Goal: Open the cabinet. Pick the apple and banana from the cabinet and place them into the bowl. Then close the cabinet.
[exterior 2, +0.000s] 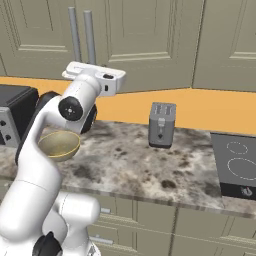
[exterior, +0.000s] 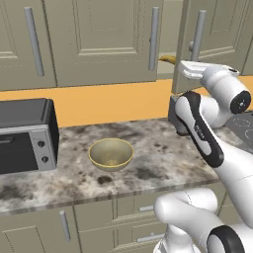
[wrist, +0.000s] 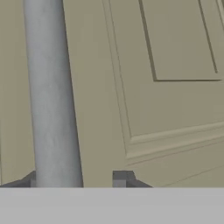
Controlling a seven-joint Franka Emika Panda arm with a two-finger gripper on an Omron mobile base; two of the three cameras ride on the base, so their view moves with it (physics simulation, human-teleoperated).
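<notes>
My arm rises from the lower right of the left base view, elbow folded at centre right, wrist reaching up toward the upper right. In the hand view my gripper (wrist: pixel 78 179) sits at the bottom edge, its two dark fingertips (wrist: pixel 120 178) set either side of a grey bar, not closed onto it.

Matt olive-beige paint on the panelled cabinet (exterior: pixel 99 39) doors, smooth, wood-like. Bar handle (wrist: pixel 52 92) at left of the hand view: brushed grey metal, satin sheen. Counter (exterior: pixel 148 163) in speckled brown-and-grey stone, polished. Bowl (exterior: pixel 111 154), centre of the left base view: dull yellow-olive outside, glossy golden inside. Toaster oven (exterior: pixel 24 136) at left edge: dark casing, silvery metal front. Toaster (exterior 2: pixel 162 125) in matt grey metal. Backsplash (exterior: pixel 108 101) flat orange, no shine.
</notes>
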